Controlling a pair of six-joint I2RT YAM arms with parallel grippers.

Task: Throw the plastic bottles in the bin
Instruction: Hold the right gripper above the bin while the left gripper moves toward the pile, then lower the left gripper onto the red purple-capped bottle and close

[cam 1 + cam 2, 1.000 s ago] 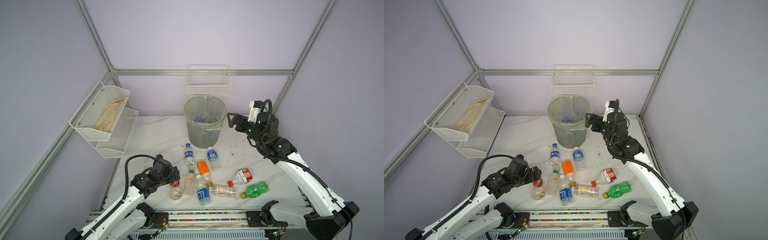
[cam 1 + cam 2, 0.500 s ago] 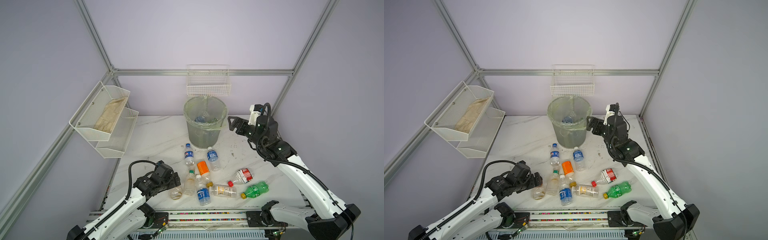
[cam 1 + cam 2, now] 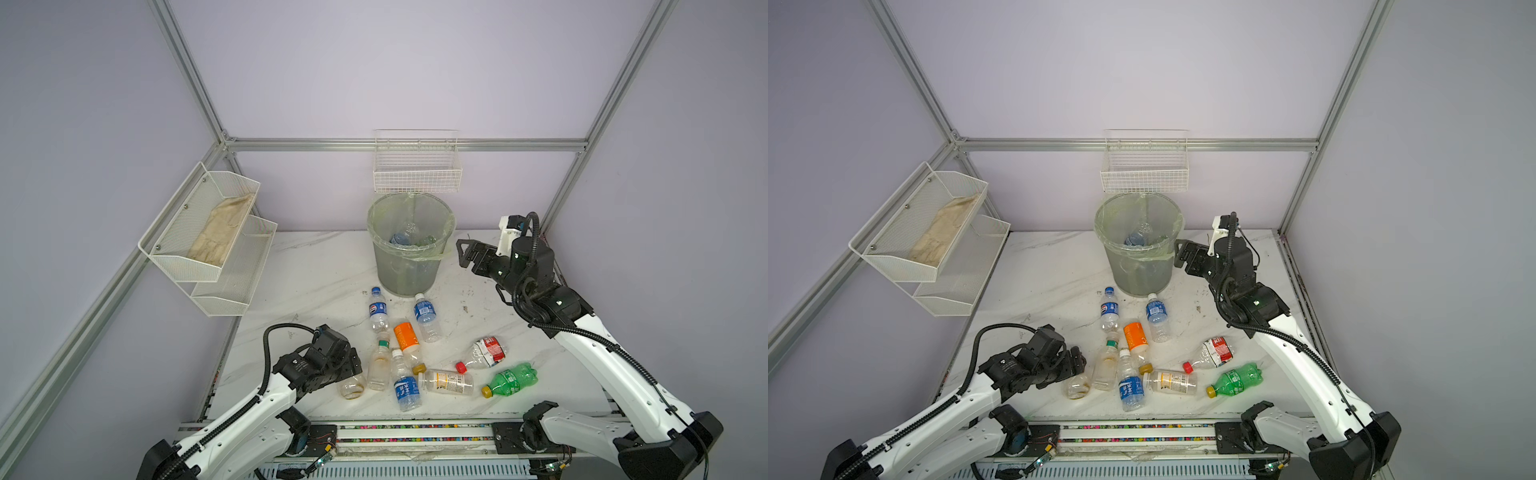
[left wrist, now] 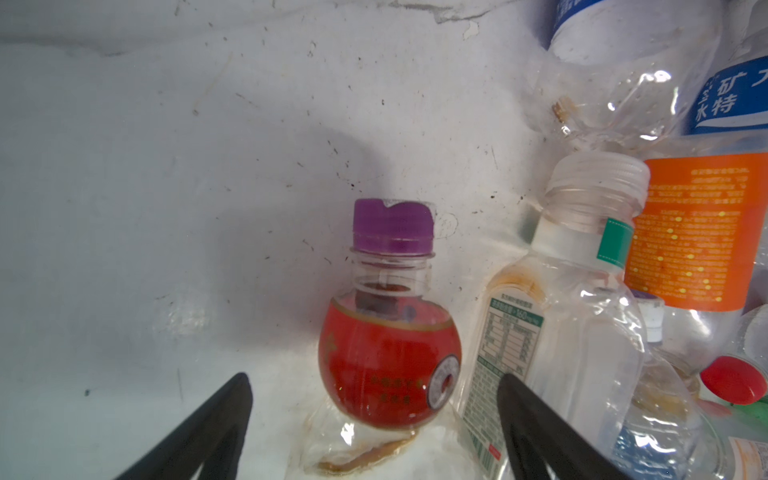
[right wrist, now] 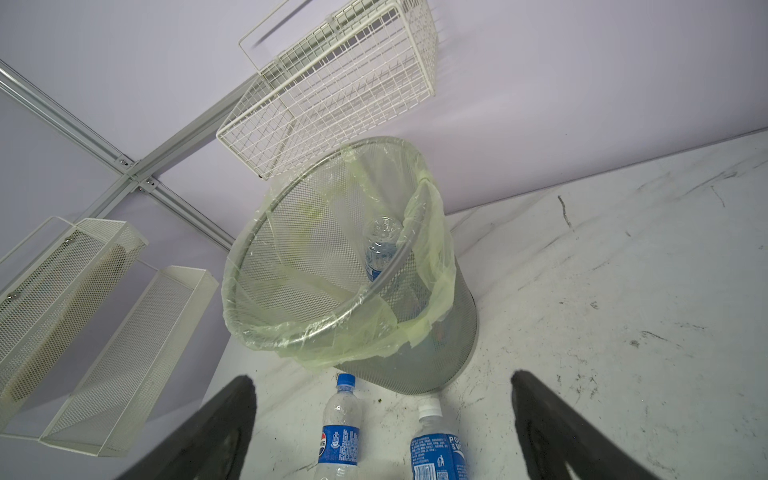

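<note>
The left jaws stand apart with nothing clamped. Their black fingers [image 4: 216, 428] flank the base of a squat, round-bellied clear bottle [image 4: 388, 365] with a glossy red label and a purple cap. It lies on its side on the table [image 3: 316, 266], well in front of the bin [image 3: 409, 270], its long axis running toward the bin and its cap end the nearer. The right jaws are spread wide and empty, in the air just beside the bin's upper wall and apart from it. The bin is a round, tapered grey mesh basket lined with a thin, crinkled pale green bag. Clear bottles lie inside it, though I cannot tell how many. Nine plastic bottles lie on their sides on the white marbled table in front of the bin. Two blue-labelled ones [image 3: 378, 309] [image 3: 426, 318] lie closest, caps toward the bin. Beyond them lies an orange-labelled one [image 3: 404, 337], also lengthwise to the bin. A crumpled red-labelled bottle [image 3: 484, 353] and an all-green ribbed bottle [image 3: 513, 379] lie crosswise, caps pointing left.
</note>
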